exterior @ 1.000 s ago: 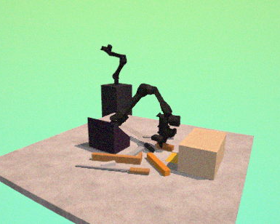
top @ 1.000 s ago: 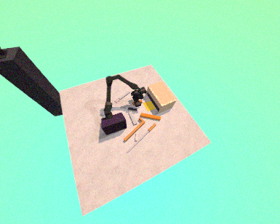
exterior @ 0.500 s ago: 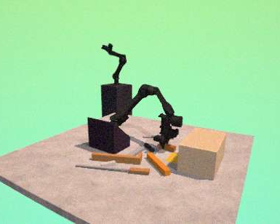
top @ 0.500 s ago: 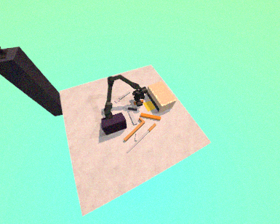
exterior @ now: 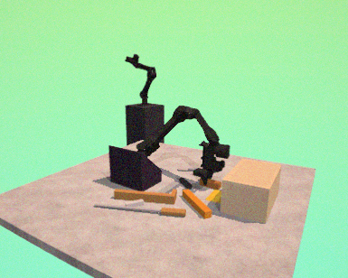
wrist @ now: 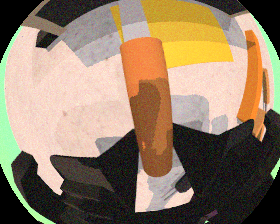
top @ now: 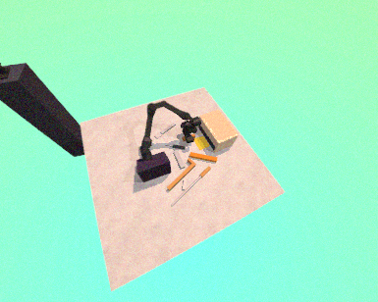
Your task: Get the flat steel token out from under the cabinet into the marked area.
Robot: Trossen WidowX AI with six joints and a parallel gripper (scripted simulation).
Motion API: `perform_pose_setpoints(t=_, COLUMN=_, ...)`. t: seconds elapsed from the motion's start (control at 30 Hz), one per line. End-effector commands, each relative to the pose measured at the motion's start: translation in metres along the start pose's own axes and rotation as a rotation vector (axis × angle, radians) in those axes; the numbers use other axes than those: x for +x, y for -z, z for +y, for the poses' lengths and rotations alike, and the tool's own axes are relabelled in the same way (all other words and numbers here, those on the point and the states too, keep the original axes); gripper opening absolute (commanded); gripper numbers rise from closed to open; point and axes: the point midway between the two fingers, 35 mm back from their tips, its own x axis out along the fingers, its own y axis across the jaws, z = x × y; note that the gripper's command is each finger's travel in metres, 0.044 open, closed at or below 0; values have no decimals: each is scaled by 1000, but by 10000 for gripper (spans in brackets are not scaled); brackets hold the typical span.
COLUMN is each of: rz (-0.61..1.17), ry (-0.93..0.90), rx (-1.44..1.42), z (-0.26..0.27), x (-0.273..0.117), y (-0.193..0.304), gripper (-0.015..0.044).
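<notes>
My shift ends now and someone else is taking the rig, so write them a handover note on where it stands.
Claw: shut on the orange handle of a tool whose grey shaft points toward the cabinet.
Marked area: yellow patch in front of the cabinet, partly in shadow.
Token: I can't make it out in any view.
Done: tool in hand.
Left: get the token out, flat and wholly inside the patch; put the tool down away from both; open the claw and move clear.
</notes>
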Motion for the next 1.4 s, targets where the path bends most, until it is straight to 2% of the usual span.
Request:
perform_pose_setpoints(t=0.0, rz=-2, ry=-3, rx=-4, z=0, x=0, y=-6, gripper=0)
perform_pose_setpoints(t=1.37, rz=-4, ry=-3, rx=-5, z=-1, x=-1, y=-43, gripper=0)
